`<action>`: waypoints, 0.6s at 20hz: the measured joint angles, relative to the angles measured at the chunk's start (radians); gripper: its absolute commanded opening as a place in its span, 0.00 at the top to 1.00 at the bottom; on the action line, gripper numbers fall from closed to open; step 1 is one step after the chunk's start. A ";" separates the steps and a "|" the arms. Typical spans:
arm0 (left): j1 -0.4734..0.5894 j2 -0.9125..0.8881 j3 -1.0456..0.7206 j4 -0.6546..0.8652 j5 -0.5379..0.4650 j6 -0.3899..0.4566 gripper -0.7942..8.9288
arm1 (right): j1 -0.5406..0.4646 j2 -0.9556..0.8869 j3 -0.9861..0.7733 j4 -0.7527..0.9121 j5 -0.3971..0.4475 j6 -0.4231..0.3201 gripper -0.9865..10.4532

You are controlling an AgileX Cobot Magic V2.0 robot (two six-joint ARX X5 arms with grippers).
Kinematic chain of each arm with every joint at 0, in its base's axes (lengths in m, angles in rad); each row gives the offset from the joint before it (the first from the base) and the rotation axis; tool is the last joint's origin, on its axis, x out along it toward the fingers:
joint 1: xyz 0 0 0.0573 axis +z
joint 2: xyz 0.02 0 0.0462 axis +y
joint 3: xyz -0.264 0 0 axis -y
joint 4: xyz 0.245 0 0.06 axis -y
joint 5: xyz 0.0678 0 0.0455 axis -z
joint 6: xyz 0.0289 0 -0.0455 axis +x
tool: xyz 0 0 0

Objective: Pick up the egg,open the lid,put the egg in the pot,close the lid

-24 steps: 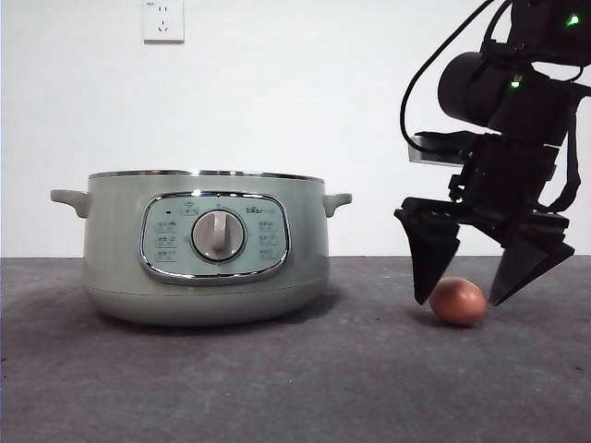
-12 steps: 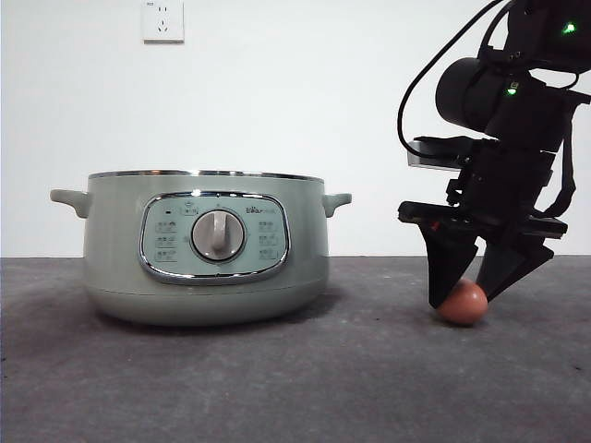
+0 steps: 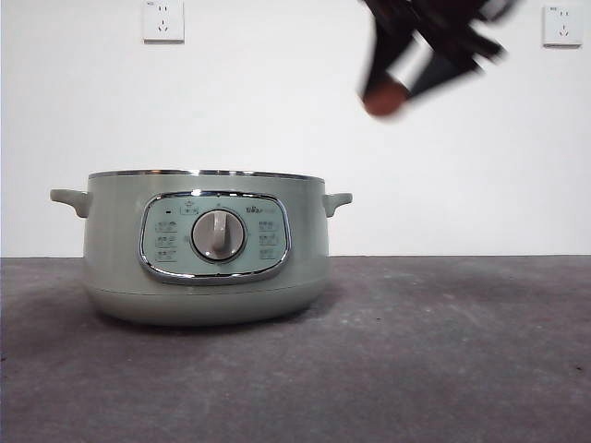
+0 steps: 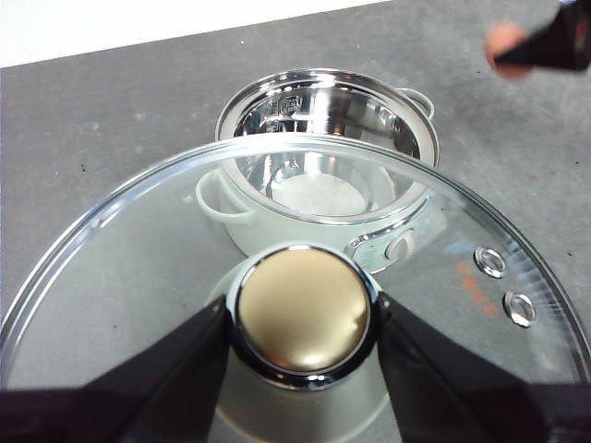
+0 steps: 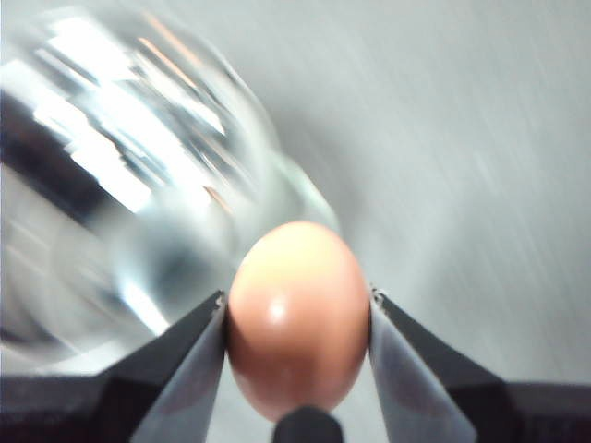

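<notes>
The table surface is a dark grey, slightly mottled mat that runs to a plain white wall. Two white wall sockets are mounted high on that wall: one above the pot and one near the upper corner on the other side.

The pot stands on the mat, uncovered, with its control panel and silver dial facing the front camera. In the left wrist view its shiny metal inner bowl is open and nothing is seen inside.

The left gripper is closed on the pale knob of the lid, one jaw pressing each side. The clear glass lid hangs in the air above and to one side of the pot.

The right gripper clamps the egg between its two jaws, which touch its sides. In the front view this gripper appears blurred at the top edge, with the egg well above the table and higher than the pot rim, off to the pot's handle side.
</notes>
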 measured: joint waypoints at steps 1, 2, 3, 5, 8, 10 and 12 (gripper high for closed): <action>0.000 0.000 0.000 0.000 0.000 0.000 0.92 | 0.046 0.034 0.084 0.006 -0.001 -0.003 0.93; 0.000 0.000 0.000 0.000 0.000 0.000 0.92 | 0.065 0.055 0.121 0.006 -0.002 -0.005 0.93; 0.000 0.000 0.000 0.000 0.000 0.000 0.92 | 0.096 0.102 0.190 0.004 -0.002 -0.008 0.93; 0.000 0.000 0.000 0.000 0.001 0.000 0.92 | 0.142 0.206 0.311 -0.019 -0.004 -0.015 0.93; 0.000 0.000 0.000 0.000 0.001 0.000 0.92 | 0.188 0.395 0.486 -0.087 -0.003 -0.037 0.93; 0.000 0.000 0.000 0.000 0.003 0.000 0.92 | 0.204 0.517 0.602 -0.144 -0.002 -0.058 0.93; 0.000 0.000 0.000 0.000 0.003 0.000 0.92 | 0.210 0.621 0.694 -0.180 0.000 -0.074 0.93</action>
